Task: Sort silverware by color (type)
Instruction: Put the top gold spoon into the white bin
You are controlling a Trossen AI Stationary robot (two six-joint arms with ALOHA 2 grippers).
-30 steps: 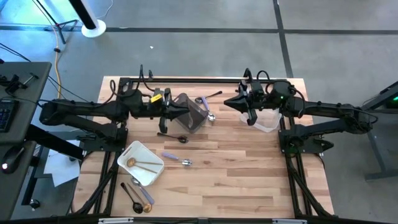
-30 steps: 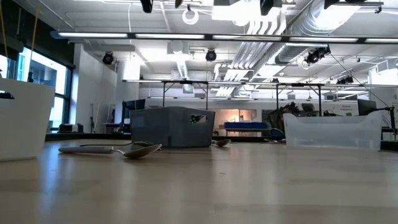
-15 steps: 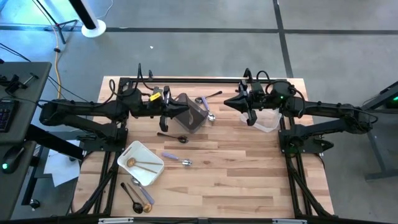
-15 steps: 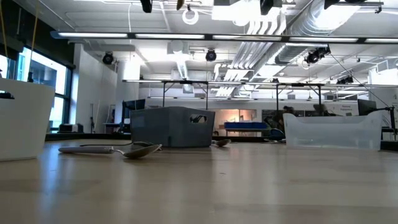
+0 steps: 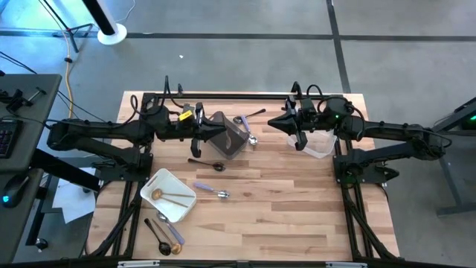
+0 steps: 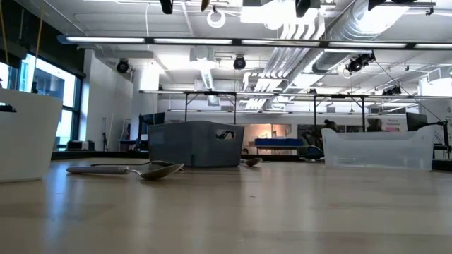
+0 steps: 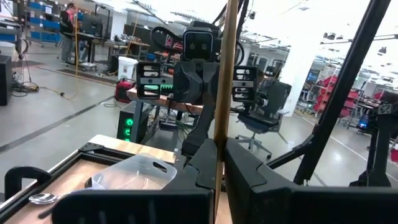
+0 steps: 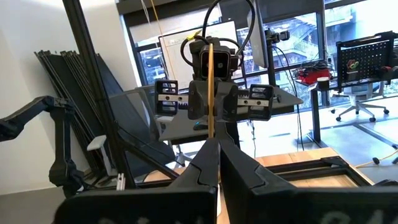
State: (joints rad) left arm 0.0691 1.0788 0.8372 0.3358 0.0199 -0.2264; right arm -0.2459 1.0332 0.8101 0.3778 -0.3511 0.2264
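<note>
Above the grey bin [image 5: 227, 134], left gripper [image 5: 210, 132] and right gripper [image 5: 277, 121] level, facing, the left pinching a gold utensil [image 7: 225, 93], unmoved since before.

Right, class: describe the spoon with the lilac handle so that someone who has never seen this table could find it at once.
Start at the white tray near the table's front left, with gold pieces in it. Just to its right, on bare wood, lies the lilac-handled spoon, its silver bowl pointing away from the tray. The nearest other loose piece, a dark spoon farther back by the grey bin, has no lilac on it.
</note>
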